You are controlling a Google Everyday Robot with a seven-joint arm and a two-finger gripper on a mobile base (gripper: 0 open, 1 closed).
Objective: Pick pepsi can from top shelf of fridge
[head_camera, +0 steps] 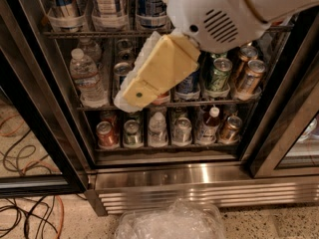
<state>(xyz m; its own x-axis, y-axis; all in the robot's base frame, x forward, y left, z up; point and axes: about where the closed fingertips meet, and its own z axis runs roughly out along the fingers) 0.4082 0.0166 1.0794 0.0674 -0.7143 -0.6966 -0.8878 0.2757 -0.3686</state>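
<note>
The hand (137, 91), a cream-yellow wedge on a bulky white arm (224, 14), hangs in front of the open fridge (199, 180), pointing down and to the left; its tip sits level with the middle rack, below the top shelf (75, 34); it holds nothing that can be seen, and whether it is open or closed cannot be told from this angle.

The pepsi can (148, 1), deep blue with pale markings, stands in a clear plastic cup on the top shelf, just left of the white arm and above the hand; the two are apart, not touching.

This looks like the approach, with the grasp not yet begun; the next move probably calls for lifting the hand to top-shelf height, turning it to face the can, and sliding in without knocking the tall cans beside it.

The picture's upper edge cuts off the tops of all the top-shelf cans, so the pepsi can's rim is out of sight; the arm and hand cover the right end of that shelf and several cans on the middle rack; a water bottle (87, 78) and a green can (219, 73) show on either side; a crumpled clear plastic heap (169, 223) lies on the floor below, what it is being unclear.
</note>
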